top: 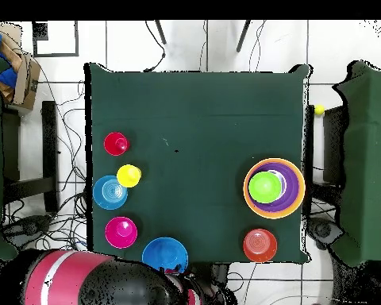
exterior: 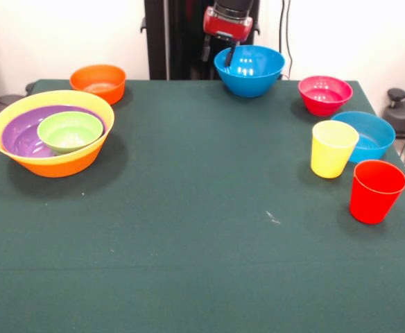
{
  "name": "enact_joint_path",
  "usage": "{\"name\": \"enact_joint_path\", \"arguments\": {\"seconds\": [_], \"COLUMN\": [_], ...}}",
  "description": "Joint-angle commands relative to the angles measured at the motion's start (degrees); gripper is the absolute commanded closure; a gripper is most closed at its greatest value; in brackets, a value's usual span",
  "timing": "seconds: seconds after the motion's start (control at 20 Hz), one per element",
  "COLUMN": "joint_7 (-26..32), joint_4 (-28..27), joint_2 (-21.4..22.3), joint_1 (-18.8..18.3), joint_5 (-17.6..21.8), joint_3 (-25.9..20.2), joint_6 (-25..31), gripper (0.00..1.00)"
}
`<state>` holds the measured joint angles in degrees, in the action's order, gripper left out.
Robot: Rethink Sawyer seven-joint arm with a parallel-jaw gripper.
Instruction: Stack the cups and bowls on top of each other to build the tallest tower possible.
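Reaching down at the table's far edge in the front view, the red and black gripper (exterior: 229, 52) has one dark finger inside the glossy blue plastic bowl (exterior: 250, 70), just behind its near-left rim; the second finger I can see outside the bowl, to its left, so the gripper is spread, not pinching the rim. This bowl sits at about 12 o'clock on the dark green table (exterior: 188, 229).

The tower (exterior: 51, 133) stands at about 9 o'clock, well apart from the gripper: a large yellow-orange plastic bowl (exterior: 46, 163) holds a wide purple bowl (exterior: 21, 137), and a small green bowl (exterior: 69, 130) sits inside that. A small orange bowl (exterior: 98, 83) rests alone at 11 o'clock, near the tower.

At about 2 o'clock lies a small pink-red bowl (exterior: 324, 94). Toward 3 o'clock a second blue bowl (exterior: 370, 133) sits with the smooth yellow plastic cup (exterior: 333, 148) touching its left side, upright. The red plastic cup (exterior: 376, 191) stands upright just in front of them.
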<state>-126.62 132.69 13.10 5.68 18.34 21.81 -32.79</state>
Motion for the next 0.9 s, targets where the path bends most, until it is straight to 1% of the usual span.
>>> {"name": "enact_joint_path", "arguments": {"seconds": [0.05,0.75,0.8,0.9], "joint_7": [-6.5,-6.4,-6.4,-7.2], "joint_4": [-10.1,-10.0,-10.1,-9.7], "joint_2": [-3.6,-2.1,-2.1,-2.0], "joint_1": [1.1,0.4,0.6,0.0], "joint_5": [-5.0,-4.2,-4.3,-4.7], "joint_3": [-4.2,-4.5,-4.4,-4.8], "joint_6": [-2.9,-0.6,-0.7,-0.7], "gripper": [0.0,0.0,1.0,1.0]}}
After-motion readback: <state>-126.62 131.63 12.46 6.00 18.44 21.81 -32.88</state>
